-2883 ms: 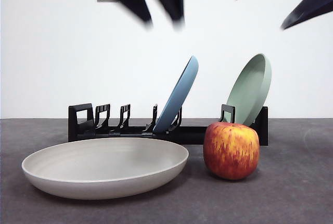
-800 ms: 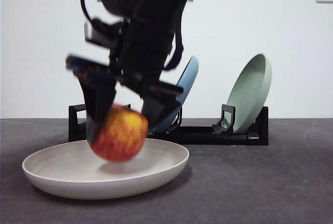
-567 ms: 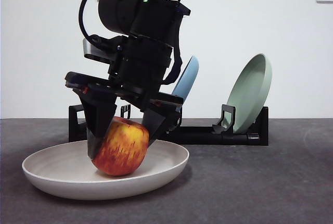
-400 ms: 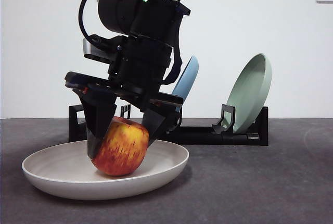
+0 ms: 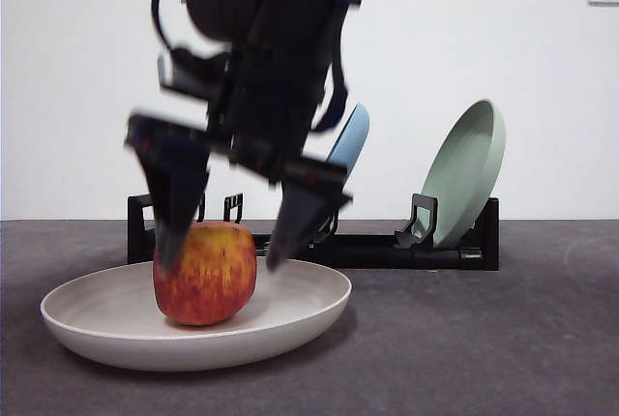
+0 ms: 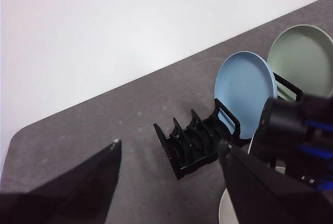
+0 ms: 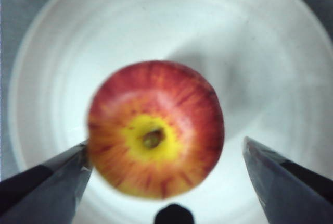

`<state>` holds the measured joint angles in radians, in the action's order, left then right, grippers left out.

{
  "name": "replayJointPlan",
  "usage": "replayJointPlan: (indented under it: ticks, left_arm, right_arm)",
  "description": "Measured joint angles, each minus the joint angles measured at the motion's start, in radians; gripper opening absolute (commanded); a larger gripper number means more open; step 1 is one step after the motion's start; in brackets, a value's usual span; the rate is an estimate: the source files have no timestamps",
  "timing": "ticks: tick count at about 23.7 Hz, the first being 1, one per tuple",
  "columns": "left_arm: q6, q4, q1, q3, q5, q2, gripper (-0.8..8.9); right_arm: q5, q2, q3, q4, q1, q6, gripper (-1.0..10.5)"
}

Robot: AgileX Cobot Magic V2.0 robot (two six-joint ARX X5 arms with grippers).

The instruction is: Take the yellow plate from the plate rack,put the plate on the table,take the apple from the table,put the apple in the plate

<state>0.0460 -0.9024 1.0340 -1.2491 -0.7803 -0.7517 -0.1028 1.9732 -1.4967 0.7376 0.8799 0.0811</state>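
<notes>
One apple [image 5: 205,274] is sitting in the yellow plate [image 5: 290,324] on the table [image 5: 503,358], between the right gripper's [image 5: 221,259] spread jaws, which are holding nothing. Behind them, the plate rack [image 5: 387,247] is propping two plates. Left gripper [image 6: 169,153] is hanging gaping, empty.

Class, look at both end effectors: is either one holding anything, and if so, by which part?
Nothing is held. The right end effector is open around the red-yellow apple, resting in the cream round plate. The left end effector is open and empty.
</notes>
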Motion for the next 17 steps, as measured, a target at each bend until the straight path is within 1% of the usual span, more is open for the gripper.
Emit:
replayJointPlan:
  ticks: [6, 9, 12, 13, 14, 15, 16, 17]
  left_arm:
    - [0.0, 0.054, 0.0, 0.0, 0.0, -0.048, 3.1]
    - [-0.015, 0.088, 0.0, 0.0, 0.0, -0.083, 2.97]
    - [-0.051, 0.131, 0.0, 0.0, 0.002, -0.12, 1.34]
    - [-0.069, 0.143, 0.0, 0.0, 0.003, -0.138, 0.59]
    - [-0.084, 0.153, 0.0, 0.0, 0.005, -0.151, 0.08]
    - [-0.098, 0.164, 0.0, 0.0, 0.005, -0.164, -0.19]
    - [-0.116, 0.178, 0.0, 0.0, 0.005, -0.177, -0.1]
    - [-0.128, 0.184, -0.002, 0.0, 0.006, -0.184, -0.1]
  right_arm:
    - [0.006, -0.192, -0.006, 0.001, -0.004, -0.038, 4.7]
    - [0.035, -0.29, -0.011, -0.001, -0.018, -0.056, 4.5]
    - [0.069, -0.385, -0.011, 0.007, -0.039, -0.083, 2.6]
    - [0.083, -0.423, -0.011, 0.011, -0.054, -0.092, 1.5]
    - [0.094, -0.451, -0.011, 0.012, -0.067, -0.099, 0.8]
    - [0.104, -0.478, -0.011, 0.013, -0.08, -0.106, 0.1]
    - [0.108, -0.513, -0.01, 0.017, -0.101, -0.116, -0.2]
    - [0.108, -0.538, -0.011, 0.022, -0.117, -0.124, -0.1]
